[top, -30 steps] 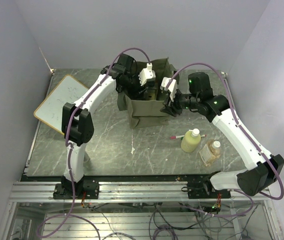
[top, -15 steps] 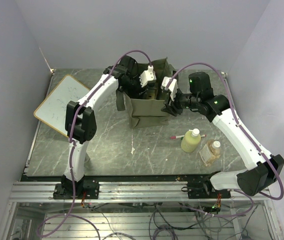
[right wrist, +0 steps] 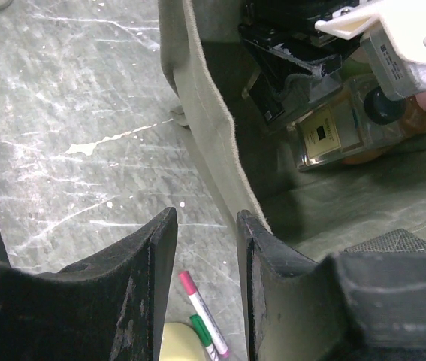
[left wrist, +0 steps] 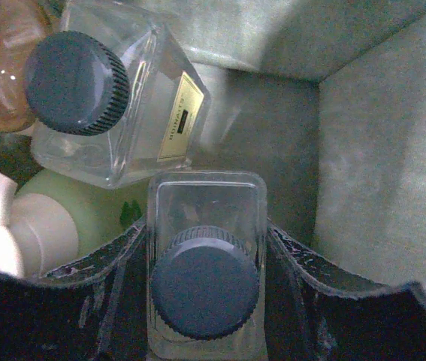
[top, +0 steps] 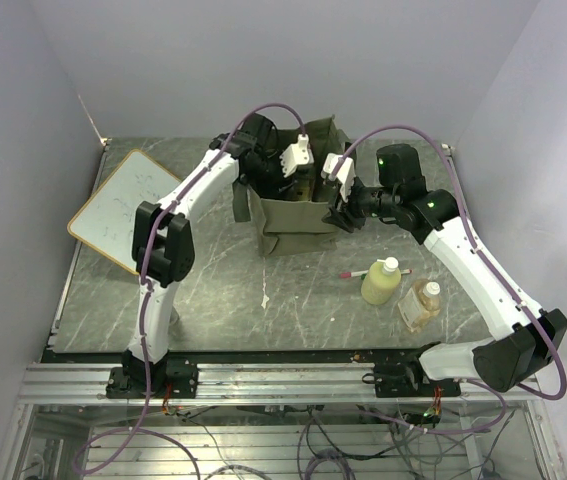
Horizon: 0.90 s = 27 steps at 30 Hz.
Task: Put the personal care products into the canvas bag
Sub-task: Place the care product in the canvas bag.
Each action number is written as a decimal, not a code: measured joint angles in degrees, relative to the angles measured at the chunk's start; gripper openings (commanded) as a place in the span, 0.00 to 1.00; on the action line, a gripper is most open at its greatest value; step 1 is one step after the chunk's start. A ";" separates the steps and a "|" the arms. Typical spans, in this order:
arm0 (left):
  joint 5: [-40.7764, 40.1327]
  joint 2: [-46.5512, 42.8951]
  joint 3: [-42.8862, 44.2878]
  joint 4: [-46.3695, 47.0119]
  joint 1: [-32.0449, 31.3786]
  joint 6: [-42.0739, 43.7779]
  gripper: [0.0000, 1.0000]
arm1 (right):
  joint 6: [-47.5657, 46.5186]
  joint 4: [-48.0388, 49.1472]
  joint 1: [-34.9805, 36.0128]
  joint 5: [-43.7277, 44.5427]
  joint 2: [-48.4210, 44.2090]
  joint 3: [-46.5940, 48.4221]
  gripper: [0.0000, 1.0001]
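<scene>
Enclosure: pale walls [top: 263, 60] close in on three sides of a grey-green marbled worktop [top: 223, 290], with a metal rail along its near edge.

Canvas bag [top: 293, 225]: upright with its mouth open, at far centre of the worktop. Both arms arch over to it.

Whiteboard [top: 123, 205]: flat at far left, well apart from the bag. A broad stretch of bare worktop lies between the bag's front and the near rail.

Left hand [left wrist: 205, 229]: down inside the bag, clamped on a clear square bottle [left wrist: 205, 289] with a dark cap. The fingers press both of its sides. The bag's wall and corner are close on the right.

Right hand [right wrist: 205, 218]: at the bag's right rim, fingers partly apart with worktop, pens and part of the yellow-green bottle showing between them. The rim fabric ends at one fingertip. Contact cannot be judged.

Outside the bag, right front: a yellow-green bottle [top: 381, 284] and an amber square bottle [top: 419, 306], just beside each other. The pens lie next to the yellow-green one.

Inside the bag: a second clear bottle [left wrist: 115, 105] tilted, touching the held one, and a green bottle with white cap [left wrist: 85, 218] partly under it.

Limits:
- From above, the hands cover the bag's mouth.
- An orange-brown container [left wrist: 2, 83] is cut off at the frame corner.
- The label print is unreadable.
</scene>
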 measured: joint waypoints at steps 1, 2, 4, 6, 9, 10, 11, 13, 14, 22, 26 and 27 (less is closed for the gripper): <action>0.00 0.15 0.00 0.00 -0.09 0.00 0.26 | 0.00 0.00 0.00 0.02 0.00 0.00 0.38; 0.00 0.33 0.00 -0.04 -0.15 -0.02 0.28 | 0.00 0.00 0.00 0.07 0.00 0.00 0.38; 0.00 0.52 0.00 -0.07 -0.28 -0.02 0.32 | 0.00 0.00 0.00 0.15 0.00 0.00 0.38; -0.02 0.63 0.00 -0.07 -0.28 -0.02 0.35 | 0.00 0.00 0.00 0.15 0.00 0.00 0.38; -0.17 0.70 -0.22 0.11 -0.28 -0.04 0.37 | -0.02 0.00 0.00 0.17 0.00 0.02 0.39; -0.22 0.74 -0.55 0.28 -0.28 -0.04 0.38 | -0.02 0.00 0.00 0.17 0.00 0.02 0.39; -0.24 0.76 -0.61 0.52 -0.31 -0.26 0.38 | -0.02 0.00 0.00 0.17 0.00 0.02 0.39; -0.33 0.76 -0.61 0.63 -0.37 -0.37 0.39 | -0.04 0.00 0.00 0.17 0.00 0.07 0.39; -0.35 0.79 -0.61 0.66 -0.37 -0.48 0.38 | -0.04 0.00 0.00 0.22 0.00 0.09 0.39; -0.44 0.79 -0.76 0.96 -0.39 -1.11 0.38 | -0.02 0.00 0.00 0.68 0.00 0.09 0.39; -0.48 0.79 -0.76 1.03 -0.39 -1.60 0.44 | -0.02 0.00 0.00 0.83 0.00 0.09 0.40; -0.52 0.79 -0.76 1.05 -0.39 -1.81 0.46 | -0.04 0.00 0.00 0.85 0.00 0.09 0.40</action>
